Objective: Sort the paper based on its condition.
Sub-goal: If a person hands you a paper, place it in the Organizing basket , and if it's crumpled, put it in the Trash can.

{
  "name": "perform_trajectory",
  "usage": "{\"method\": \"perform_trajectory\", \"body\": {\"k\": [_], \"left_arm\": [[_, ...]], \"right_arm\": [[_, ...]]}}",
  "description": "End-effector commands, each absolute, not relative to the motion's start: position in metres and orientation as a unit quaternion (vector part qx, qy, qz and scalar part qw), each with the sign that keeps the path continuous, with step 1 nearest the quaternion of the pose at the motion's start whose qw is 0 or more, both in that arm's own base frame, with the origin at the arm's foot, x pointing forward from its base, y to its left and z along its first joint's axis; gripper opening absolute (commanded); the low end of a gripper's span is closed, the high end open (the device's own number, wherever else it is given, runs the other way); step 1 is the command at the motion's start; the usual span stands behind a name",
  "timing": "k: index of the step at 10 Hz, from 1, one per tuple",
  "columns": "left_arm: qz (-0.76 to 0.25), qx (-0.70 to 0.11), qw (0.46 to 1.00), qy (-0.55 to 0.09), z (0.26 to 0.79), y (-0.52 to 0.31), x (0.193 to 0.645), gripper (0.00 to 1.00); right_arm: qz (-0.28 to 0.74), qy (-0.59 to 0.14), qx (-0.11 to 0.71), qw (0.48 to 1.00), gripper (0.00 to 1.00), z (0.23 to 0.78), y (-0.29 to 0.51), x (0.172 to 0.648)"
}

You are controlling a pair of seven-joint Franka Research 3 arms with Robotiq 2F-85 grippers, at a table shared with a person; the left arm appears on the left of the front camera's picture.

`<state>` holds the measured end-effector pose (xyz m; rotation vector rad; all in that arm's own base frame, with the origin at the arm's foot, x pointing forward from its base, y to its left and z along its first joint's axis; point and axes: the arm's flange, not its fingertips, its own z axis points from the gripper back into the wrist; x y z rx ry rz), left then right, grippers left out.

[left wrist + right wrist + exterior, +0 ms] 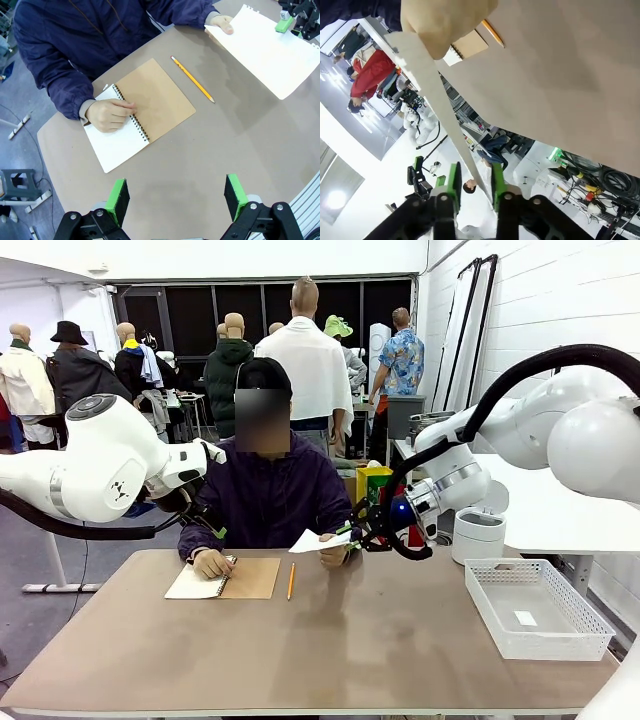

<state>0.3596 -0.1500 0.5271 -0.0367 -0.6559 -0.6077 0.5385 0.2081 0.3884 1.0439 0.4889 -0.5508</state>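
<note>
Right wrist view: paper (pixel 427 95) is hanging from person's hand (pixel 445 25), its edge sitting btw pads of right gripper (pixel 472 177); jaws narrow, can't tell if pinching. Probably handover step; next is needing firm pinch, w/o creasing. Left gripper (pixel 175 197) is hovering wide open.

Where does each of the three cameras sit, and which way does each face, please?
Front: fixed, facing the person across the table; left arm and right arm show.
Left wrist: high, looking down on notepad and pencil; open left gripper at bottom.
Right wrist: low, rolled, looking along the paper to the person's hand; right gripper straddles it.
Shared: wrist views both show pencil and notepad.
</note>
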Motion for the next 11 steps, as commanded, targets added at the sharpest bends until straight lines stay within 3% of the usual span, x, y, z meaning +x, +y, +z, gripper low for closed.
{"method": "perform_trajectory", "body": {"k": [1, 8, 11], "left_arm": [[-0.293, -0.02, 0.903, -0.314, 0.527, -0.149, 0.36, 1.0], [-0.293, -0.02, 0.903, -0.314, 0.527, -0.149, 0.36, 1.0], [-0.293, -0.02, 0.903, -0.314, 0.527, -0.149, 0.36, 1.0]], "right_arm": [[-0.271, 0.231, 0.487, 0.797, 0.0, 0.39, 0.213, 0.548], [-0.227, 0.237, 0.478, 0.815, 0.0, 0.404, 0.208, 0.545], [-0.103, 0.139, 0.393, 0.903, 0.0, 0.454, 0.175, 0.53]]}}
